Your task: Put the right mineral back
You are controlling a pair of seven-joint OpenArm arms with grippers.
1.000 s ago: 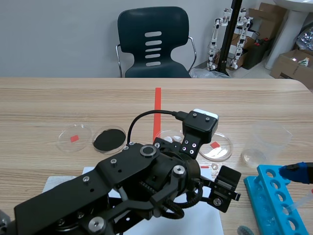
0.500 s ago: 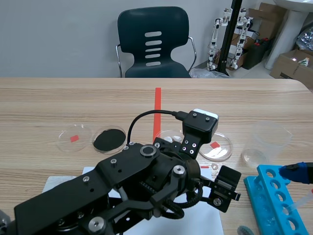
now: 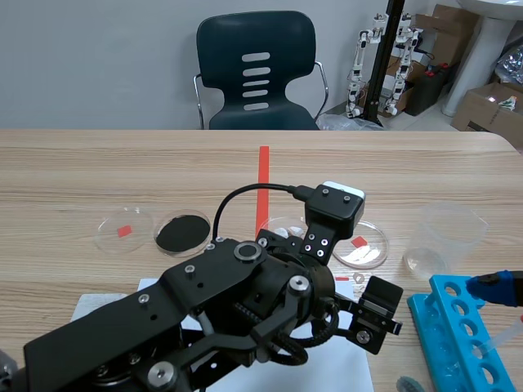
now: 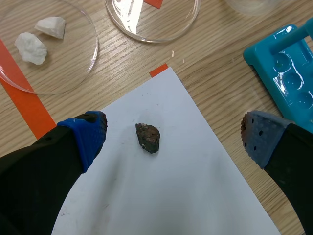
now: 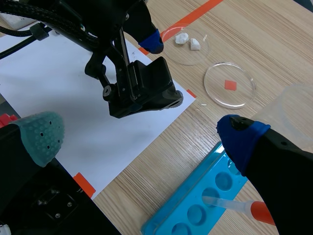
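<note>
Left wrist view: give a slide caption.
Open left gripper above a dark stone on white paper, dish of white stones ahead.

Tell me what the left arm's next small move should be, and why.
Probably lower the left gripper straight down, then close it: it hangs open with the dark mineral between its fingers, a little off centre, lying loose on the white paper.
</note>
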